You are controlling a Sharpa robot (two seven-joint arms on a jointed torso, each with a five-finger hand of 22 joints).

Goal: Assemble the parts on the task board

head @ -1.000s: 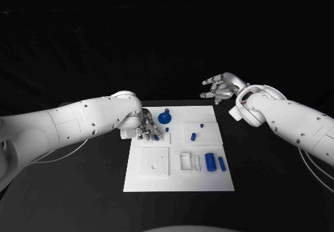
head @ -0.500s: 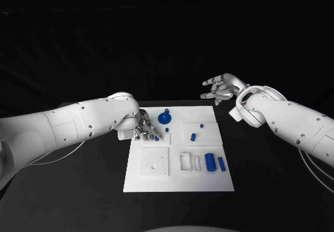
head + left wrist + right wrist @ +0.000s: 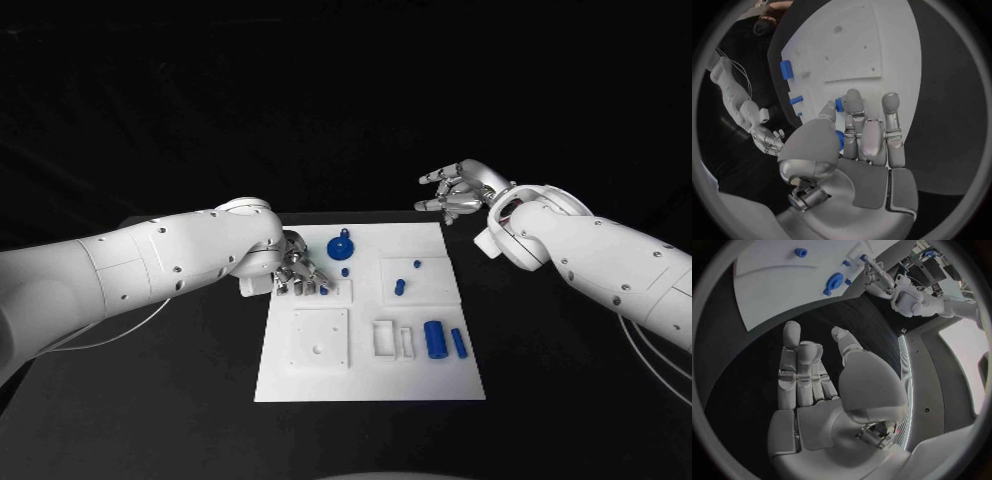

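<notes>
Found the left hand (image 3: 296, 272) low over the far-left part of the task board (image 3: 368, 375), fingers pointed down and toward the board's middle. Noticed a small blue part (image 3: 323, 289) right at its fingertips (image 3: 856, 100), just on the inner side of the hand, standing upright as far as could be seen. Could not tell from the left wrist view whether thumb and finger pinched this piece or only touched beside it; blue showed between them, nothing more certain.

Saw the right hand (image 3: 459, 190) raised past the board's far right corner, well apart from all parts, fingers spread and holding nothing. Judged the left hand much the nearer one for the next move, likely drawing away to the left and leaving that small part in place.

Counted other parts on the board: a round blue part (image 3: 342, 245) just beyond the left hand, two short pegs (image 3: 401, 285) in the middle-right square, and two blue cylinders (image 3: 436, 337) lying near the right edge, long axes running from near side to far side.

Rested all on a flat black table (image 3: 173, 400), matte, with free room around the board on every side.
</notes>
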